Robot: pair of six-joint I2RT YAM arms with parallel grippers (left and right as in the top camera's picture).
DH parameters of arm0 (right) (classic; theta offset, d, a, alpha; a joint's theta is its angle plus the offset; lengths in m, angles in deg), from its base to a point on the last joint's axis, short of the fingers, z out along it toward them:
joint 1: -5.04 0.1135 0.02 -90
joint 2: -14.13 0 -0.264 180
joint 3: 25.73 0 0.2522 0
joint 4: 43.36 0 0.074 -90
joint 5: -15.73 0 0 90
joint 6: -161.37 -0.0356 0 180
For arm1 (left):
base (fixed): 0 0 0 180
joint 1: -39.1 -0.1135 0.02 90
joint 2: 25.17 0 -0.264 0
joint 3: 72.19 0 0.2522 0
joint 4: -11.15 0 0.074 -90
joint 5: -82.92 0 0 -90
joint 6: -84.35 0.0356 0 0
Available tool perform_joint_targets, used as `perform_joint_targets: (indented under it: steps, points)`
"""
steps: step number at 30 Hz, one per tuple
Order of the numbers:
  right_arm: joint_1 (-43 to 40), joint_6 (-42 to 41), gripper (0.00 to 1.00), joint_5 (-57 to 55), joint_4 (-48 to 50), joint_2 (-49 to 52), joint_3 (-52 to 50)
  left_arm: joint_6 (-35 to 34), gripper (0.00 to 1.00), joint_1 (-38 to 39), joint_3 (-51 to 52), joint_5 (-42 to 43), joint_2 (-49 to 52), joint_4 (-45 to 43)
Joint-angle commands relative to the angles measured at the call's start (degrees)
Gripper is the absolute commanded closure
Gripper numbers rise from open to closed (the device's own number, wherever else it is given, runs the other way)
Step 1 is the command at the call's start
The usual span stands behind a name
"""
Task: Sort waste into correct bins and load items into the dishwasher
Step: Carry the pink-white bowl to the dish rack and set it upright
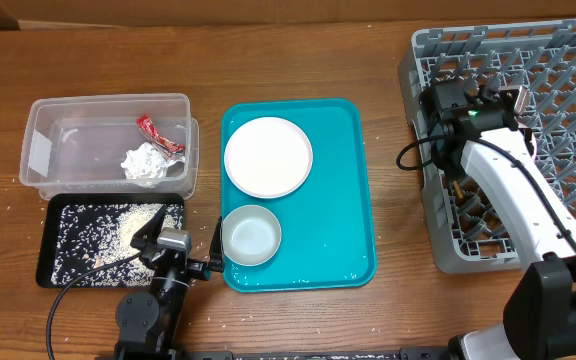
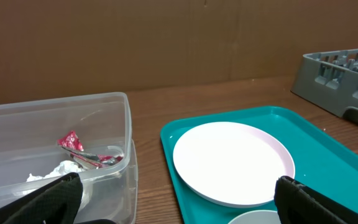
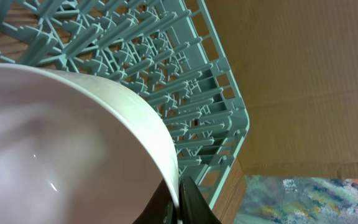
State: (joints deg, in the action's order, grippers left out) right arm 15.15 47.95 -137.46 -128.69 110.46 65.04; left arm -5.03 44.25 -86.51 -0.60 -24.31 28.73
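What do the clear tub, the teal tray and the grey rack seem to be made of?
Clear tub: apparently transparent plastic; the red wrapper shows through its wall. Teal tray: probably moulded plastic, smooth and slightly glossy, with a rounded rim. Grey rack: likely matte moulded plastic, a lattice of pegs.

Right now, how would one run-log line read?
left gripper: open | right gripper: shut on white dish over dish rack | teal tray: plate, bowl | clear tub: wrapper, tissue | black tray: rice
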Motion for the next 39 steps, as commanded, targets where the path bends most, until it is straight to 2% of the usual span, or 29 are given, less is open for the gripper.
perform_joint_targets:
  steps: [1,4,8,21,26,32,39]
  points:
    - [-0.02,-4.17,0.96,0.09,-1.6,1.64,-0.15,0.66,0.0,-0.42,0.31,0.44,-0.61,-0.02]
    - [-0.24,-7.76,0.96,-2.34,-4.98,2.51,-0.2,0.68,0.0,-0.42,0.28,0.44,-0.61,0.0]
    - [-0.24,-7.96,0.96,-8.17,-3.93,2.54,-0.17,0.66,0.0,-0.42,0.28,0.44,-0.61,-0.02]
    - [-0.04,-8.37,0.96,-0.94,-3.41,3.98,-0.2,0.68,0.0,-0.42,0.28,0.44,-0.61,0.0]
    - [-0.04,-8.35,0.96,-1.46,-4.2,4.7,-0.2,0.66,0.0,-0.42,0.28,0.44,-0.61,0.0]
    - [0.87,-8.11,0.96,-12.28,-4.31,4.68,-0.02,0.66,0.0,-0.42,0.28,0.44,-0.61,-0.02]
    - [0.31,-8.13,0.96,-5.66,-2.64,4.87,-0.15,0.66,0.0,-0.42,0.28,0.44,-0.61,-0.02]
